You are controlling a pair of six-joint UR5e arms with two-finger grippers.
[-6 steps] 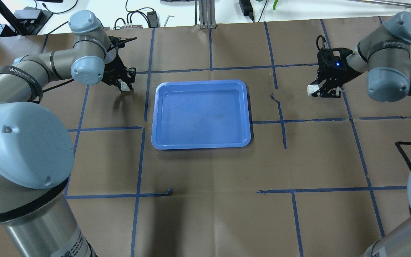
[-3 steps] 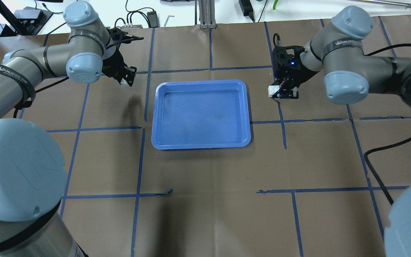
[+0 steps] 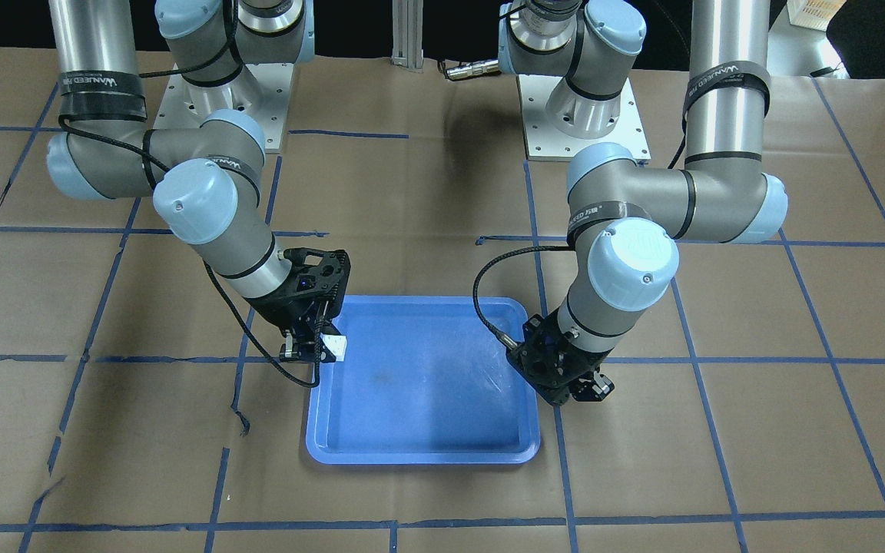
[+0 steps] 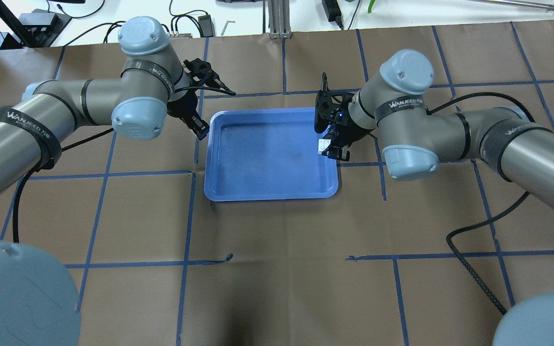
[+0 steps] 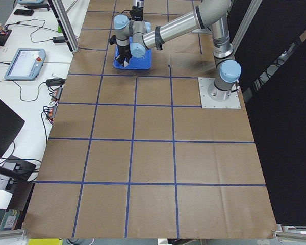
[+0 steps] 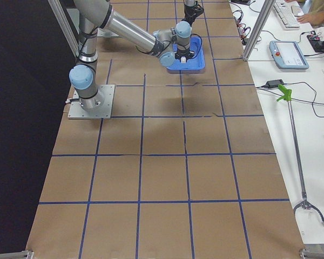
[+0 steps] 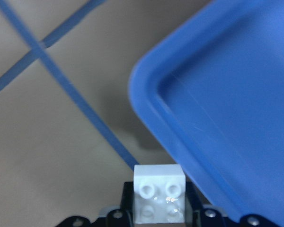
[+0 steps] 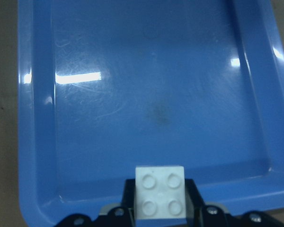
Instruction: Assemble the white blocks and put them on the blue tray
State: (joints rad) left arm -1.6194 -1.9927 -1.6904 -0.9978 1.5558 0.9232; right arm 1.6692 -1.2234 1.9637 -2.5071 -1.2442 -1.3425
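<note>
We describe the scene from over the robot's shoulders, left to right.

At the left, the left gripper (image 4: 200, 129) hangs above the brown-papered table (image 4: 282, 288), just outside the blue tray's far left corner. Its fingers are pinched on the first white block (image 7: 159, 191). The wrist camera shows the block gripped by its sides, with the four-stud face turned towards that camera. The overhead view does not show this block, as the gripper hides it.

In the middle lies the blue tray (image 4: 271, 195), flat on the table, with nothing resting in it.

At the right, the right gripper (image 4: 332, 146) hovers over the tray's right-hand rim. It is clamped on the second white block (image 4: 323, 144), also held by its sides with the studs facing its wrist camera.

We judge that each block is gripped by its sides so the stud face and the underside stay free for mating. The arms flank the tray, probably so the blocks can meet above it and the joined pair has only a short way down. The blocks are well apart, with the tray's width between them, and are not yet joined.

Counted: two arms, two grippers, two white blocks (one per gripper) and one blue tray.
</note>
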